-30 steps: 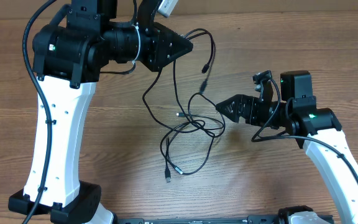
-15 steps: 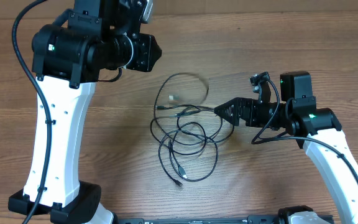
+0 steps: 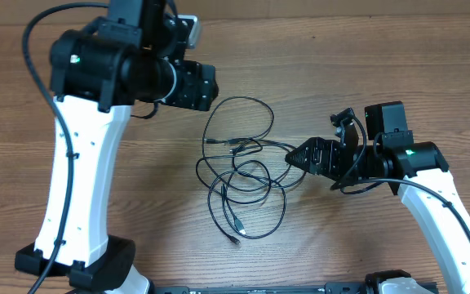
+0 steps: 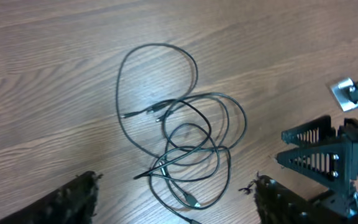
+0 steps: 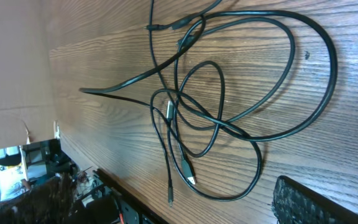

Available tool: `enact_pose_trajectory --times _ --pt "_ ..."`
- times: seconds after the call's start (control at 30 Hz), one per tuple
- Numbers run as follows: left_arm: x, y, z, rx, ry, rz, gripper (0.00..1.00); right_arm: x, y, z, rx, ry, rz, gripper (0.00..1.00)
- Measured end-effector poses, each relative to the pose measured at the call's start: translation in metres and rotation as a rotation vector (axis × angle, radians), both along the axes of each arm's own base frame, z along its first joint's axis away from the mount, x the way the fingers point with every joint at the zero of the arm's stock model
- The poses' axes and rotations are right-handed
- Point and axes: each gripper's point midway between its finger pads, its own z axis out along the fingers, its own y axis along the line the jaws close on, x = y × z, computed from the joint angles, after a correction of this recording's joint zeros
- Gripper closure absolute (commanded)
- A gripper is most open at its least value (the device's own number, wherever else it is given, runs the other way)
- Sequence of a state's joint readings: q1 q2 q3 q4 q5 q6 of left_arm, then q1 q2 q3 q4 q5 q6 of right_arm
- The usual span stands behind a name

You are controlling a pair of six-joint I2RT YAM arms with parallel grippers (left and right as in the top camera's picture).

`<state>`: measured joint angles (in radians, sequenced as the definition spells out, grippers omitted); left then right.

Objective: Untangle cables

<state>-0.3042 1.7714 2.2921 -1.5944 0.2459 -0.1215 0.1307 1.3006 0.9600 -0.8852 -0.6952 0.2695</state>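
Cables (image 3: 239,175) lie in a loose black tangle of overlapping loops on the wooden table (image 3: 382,57), between the two arms, with one plug end (image 3: 236,242) trailing toward the robot's side. The left gripper (image 3: 205,86) hangs above the far edge of the heap, its fingers (image 4: 73,199) spread wide with nothing between them, clear of the cords. The right gripper (image 3: 296,155) sits just beside the right-hand loops, its tip higher than the outermost strand and its jaws likewise parted and empty in the wrist view; it does not touch the cord.
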Motion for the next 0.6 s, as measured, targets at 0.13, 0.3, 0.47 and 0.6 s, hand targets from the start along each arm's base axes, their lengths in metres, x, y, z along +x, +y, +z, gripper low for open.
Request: enact_pose_trajectory --times 0.13,0.3,0.47,0.6 --pt "0.005 -0.014 -0.015 0.016 0.035 -0.038 0.00 0.003 -0.001 -0.009 -0.013 0.031 -0.013 0.00" --pt "0.010 -0.018 -0.023 0.021 0.048 -0.044 0.00 0.010 -0.001 -0.024 -0.017 0.087 -0.038 0.00" --pt "0.010 -0.018 -0.023 0.021 0.049 -0.044 0.00 0.015 0.000 -0.045 -0.021 0.161 -0.050 0.01" --pt "0.010 -0.018 -0.023 0.021 0.049 -0.044 0.00 0.009 0.012 -0.054 -0.036 0.139 0.045 0.01"
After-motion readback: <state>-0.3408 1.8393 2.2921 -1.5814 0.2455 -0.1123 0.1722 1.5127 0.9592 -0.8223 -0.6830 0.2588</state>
